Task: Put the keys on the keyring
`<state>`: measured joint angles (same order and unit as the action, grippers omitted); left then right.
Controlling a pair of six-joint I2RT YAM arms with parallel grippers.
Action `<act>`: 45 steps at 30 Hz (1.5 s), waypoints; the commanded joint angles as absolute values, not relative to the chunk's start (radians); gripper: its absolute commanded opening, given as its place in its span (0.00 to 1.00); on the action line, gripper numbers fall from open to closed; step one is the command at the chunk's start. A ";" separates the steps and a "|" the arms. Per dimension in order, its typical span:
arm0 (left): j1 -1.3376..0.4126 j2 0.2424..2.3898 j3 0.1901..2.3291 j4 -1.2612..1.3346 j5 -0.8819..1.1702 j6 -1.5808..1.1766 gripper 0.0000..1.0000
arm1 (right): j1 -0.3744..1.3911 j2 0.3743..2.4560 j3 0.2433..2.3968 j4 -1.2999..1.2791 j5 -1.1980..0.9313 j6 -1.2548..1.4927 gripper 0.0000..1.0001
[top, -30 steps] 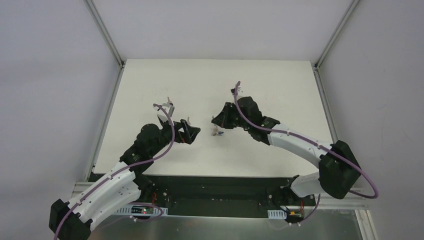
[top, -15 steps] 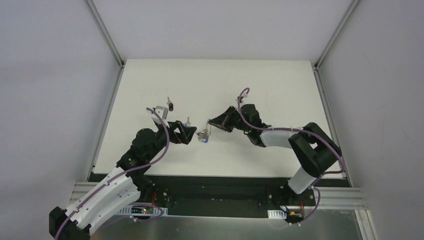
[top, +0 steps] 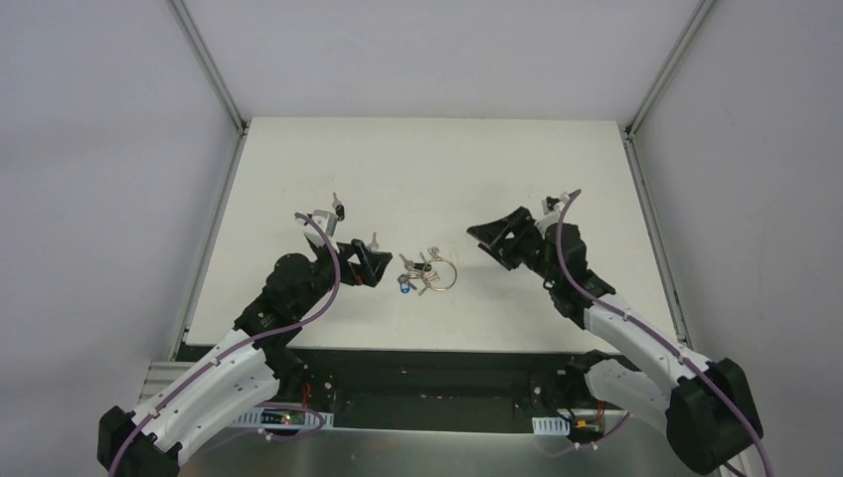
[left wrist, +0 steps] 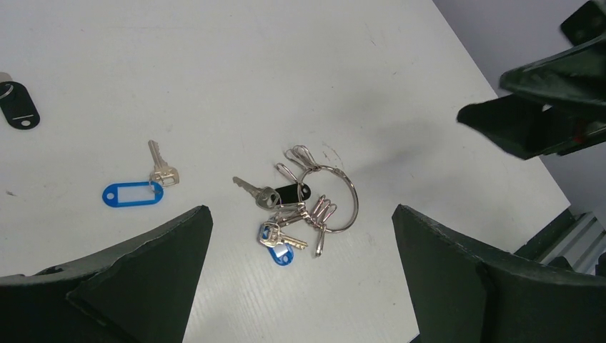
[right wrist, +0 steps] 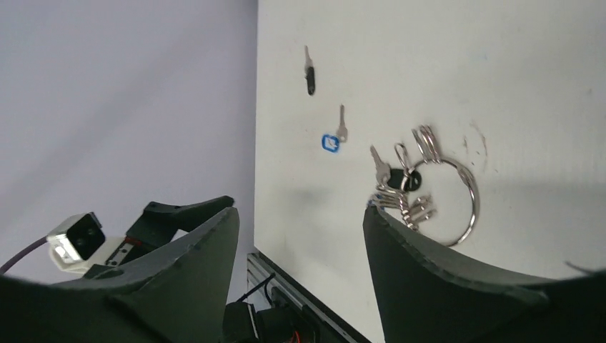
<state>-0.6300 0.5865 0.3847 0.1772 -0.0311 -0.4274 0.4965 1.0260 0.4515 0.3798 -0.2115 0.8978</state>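
Left gripper: fingers spread wide and empty, hovering just beside the key bunch on its left.
Right gripper: fingers also spread, pinching nothing, apart from the ring on its right.
Keyring: thin round silver wire ring, lying flat on the white tabletop between the two grippers.
Keys at the ring: small silver keys, one with a bright blue plastic head, bunched at the ring's left side and seemingly threaded on. Whether every one is cannot be told.
Loose: silver key with a blue oval tag near the bunch; black-tagged key well apart.
Progress: looks mostly done — those two strays appear left to add.
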 commanded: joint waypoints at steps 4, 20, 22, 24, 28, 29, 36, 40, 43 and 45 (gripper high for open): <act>-0.643 0.597 0.383 0.221 -0.042 -0.428 0.99 | 0.581 1.043 0.654 0.054 -0.127 0.636 0.66; -0.643 0.605 0.384 0.222 -0.042 -0.433 0.99 | 0.699 1.501 1.062 -0.186 0.023 0.328 0.43; -0.643 0.604 0.383 0.222 -0.041 -0.435 0.99 | 0.710 1.549 1.103 -0.206 0.029 0.294 0.39; -0.643 0.604 0.384 0.222 -0.039 -0.437 0.99 | 0.725 1.593 1.140 -0.220 0.032 0.251 0.37; -0.643 0.603 0.385 0.224 -0.033 -0.443 0.99 | 0.743 1.689 1.228 -0.265 0.035 0.196 0.38; -0.643 0.602 0.385 0.224 -0.031 -0.445 0.99 | 0.746 1.711 1.253 -0.283 0.049 0.193 0.39; -0.643 0.592 0.384 0.223 -0.026 -0.448 0.99 | 0.757 1.807 1.318 -0.312 0.113 0.189 0.49; -0.643 0.594 0.386 0.222 -0.023 -0.448 0.99 | 0.763 1.858 1.342 -0.334 0.135 0.192 0.52; -0.642 0.596 0.385 0.222 -0.022 -0.449 0.99 | 0.766 1.880 1.350 -0.334 0.130 0.191 0.53; -0.643 0.599 0.386 0.224 -0.023 -0.449 0.99 | 0.772 1.895 1.359 -0.336 0.134 0.189 0.53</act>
